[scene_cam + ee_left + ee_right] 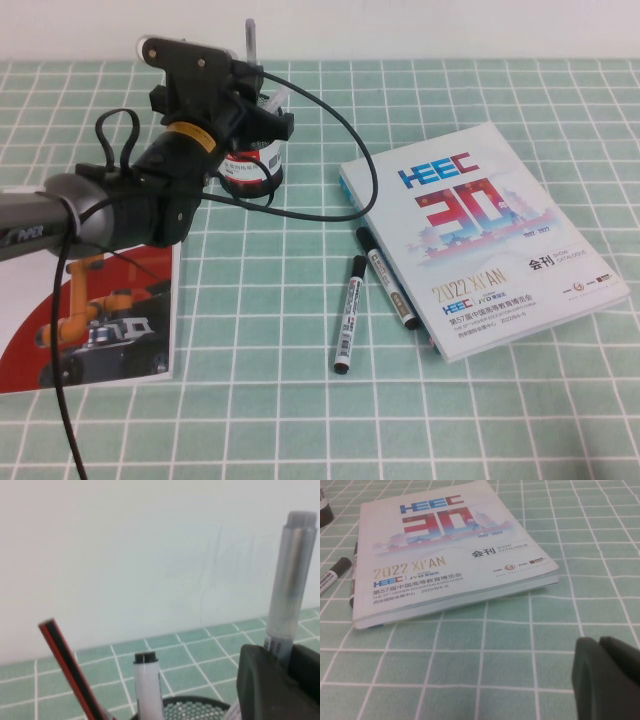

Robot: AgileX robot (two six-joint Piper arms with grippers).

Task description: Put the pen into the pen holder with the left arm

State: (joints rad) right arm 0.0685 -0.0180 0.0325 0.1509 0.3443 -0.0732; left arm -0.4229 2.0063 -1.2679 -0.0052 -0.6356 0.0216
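My left gripper [262,115] is shut on the slim grey-clear pen [250,45] and holds it upright, just above the black mesh pen holder [252,175], which it partly hides. In the left wrist view the pen [290,585] stands up between the black fingers [260,680], and the holder's mesh rim [195,707] lies below. A red pen [70,670] and a white marker with a black cap [146,685] stand in the holder. My right gripper [600,680] is shut and empty, low over the green grid cloth near the catalogue; it is outside the high view.
Two white markers with black caps [348,312] [387,277] lie on the cloth beside a thick white catalogue [480,235]. The catalogue also shows in the right wrist view [445,545]. A red and white brochure [90,320] lies at the front left under the left arm.
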